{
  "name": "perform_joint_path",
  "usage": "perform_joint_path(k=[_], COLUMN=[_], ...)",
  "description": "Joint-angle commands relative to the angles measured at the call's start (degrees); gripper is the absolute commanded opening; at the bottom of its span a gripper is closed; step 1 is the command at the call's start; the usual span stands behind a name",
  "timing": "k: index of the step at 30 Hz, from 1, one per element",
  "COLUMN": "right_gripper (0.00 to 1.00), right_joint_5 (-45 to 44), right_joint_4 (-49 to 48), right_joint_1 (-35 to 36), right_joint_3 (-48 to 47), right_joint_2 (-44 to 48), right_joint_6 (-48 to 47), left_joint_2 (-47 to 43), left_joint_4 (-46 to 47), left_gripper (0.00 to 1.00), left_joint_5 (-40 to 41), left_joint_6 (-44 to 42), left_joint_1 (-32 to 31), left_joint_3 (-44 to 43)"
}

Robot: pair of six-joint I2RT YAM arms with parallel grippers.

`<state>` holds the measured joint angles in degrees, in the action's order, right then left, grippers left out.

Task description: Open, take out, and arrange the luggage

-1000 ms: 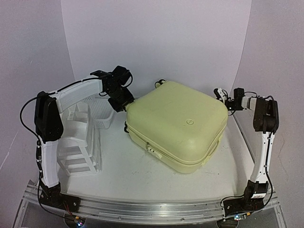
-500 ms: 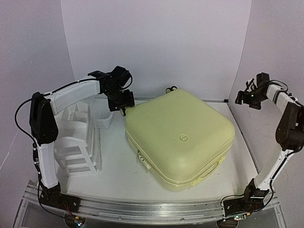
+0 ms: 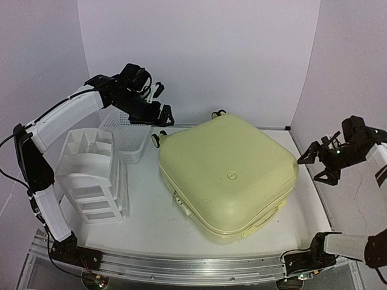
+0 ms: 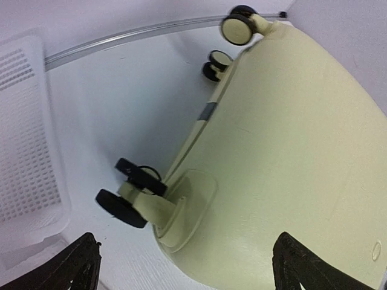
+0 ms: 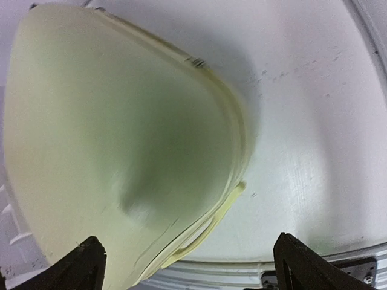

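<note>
Two grippers (image 3: 162, 99) (image 3: 314, 166) agape, clear of luggage (image 3: 227, 172)

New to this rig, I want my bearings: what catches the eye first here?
The luggage, a pale-yellow suitcase, lies shut and flat at the centre, its wheels on the far side. The left fingers hover spread near its back-left corner, the right fingers spread off its right side; neither touches it. A white basket and drawer unit stand at the left.
</note>
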<state>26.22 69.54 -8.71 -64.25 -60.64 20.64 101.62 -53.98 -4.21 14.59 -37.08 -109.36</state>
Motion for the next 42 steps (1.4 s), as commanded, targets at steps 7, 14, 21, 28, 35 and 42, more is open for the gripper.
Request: perform_joint_path(k=[7,14,21,28,35,42], right_gripper=[0.98,0.98,0.89,0.86,0.88,0.95], right_joint_5=[23.36,19.78,13.20,1.51,-4.20,-11.11], right_joint_4=[-6.61,-9.01,-14.77,-15.57,-16.28,-11.12], right_joint_1=[3.59,6.67,12.65,13.14,12.97,11.23], right_joint_3=[8.34,9.20,8.15,1.27,-11.17,-22.56], right_joint_2=[13.66,11.24,1.39,-9.44,-27.26,-39.35], right_joint_6=[21.78,24.95,24.61,19.93,12.15,3.51], left_joint_2=[10.41,11.41,11.19,12.25,14.88,13.29], left_joint_4=[1.42,1.49,3.29,8.93,9.83,9.90], left_gripper=[1.00,0.95,0.89,0.87,0.87,0.95], left_joint_5=[-16.13,-18.41,-20.63,-25.19,-27.23,-23.65], left_joint_6=[-9.31,-7.04,-3.54,1.42,3.28,2.09], left_joint_1=[-0.10,-1.37,-3.04,-5.48,-8.30,-9.77], left_joint_3=[-8.83,-4.94,0.61,3.89,0.84,-2.84])
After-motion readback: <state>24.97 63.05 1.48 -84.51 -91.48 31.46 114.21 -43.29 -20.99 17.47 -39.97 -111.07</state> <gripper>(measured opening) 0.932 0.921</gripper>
